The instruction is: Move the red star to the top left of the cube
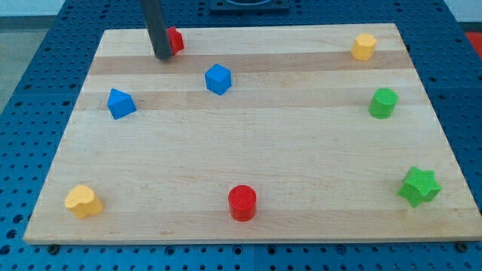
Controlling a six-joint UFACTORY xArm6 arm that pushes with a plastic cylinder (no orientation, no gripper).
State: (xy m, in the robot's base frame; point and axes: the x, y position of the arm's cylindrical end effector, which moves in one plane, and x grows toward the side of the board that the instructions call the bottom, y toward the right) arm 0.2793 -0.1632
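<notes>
So the wooden counter (248,181) has everything spread around its edges, middle is mostly bare. Up at the view's top left, my tip (162,56) sits touching the left side of the red star block (175,39). Down and right of that is the blue cube block (218,79), with a blue angular block (120,104) further left. Top right corner has the yellow hexagonal block (364,47), the green cylinder block (382,103) below it, then the green star block (419,187). Along the bottom: the red cylinder block (242,202) in the middle, the yellow heart-shaped block (83,201) at left.

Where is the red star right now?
The red star sits near the board's top-left edge, just right of my tip, up-left of the blue cube.
</notes>
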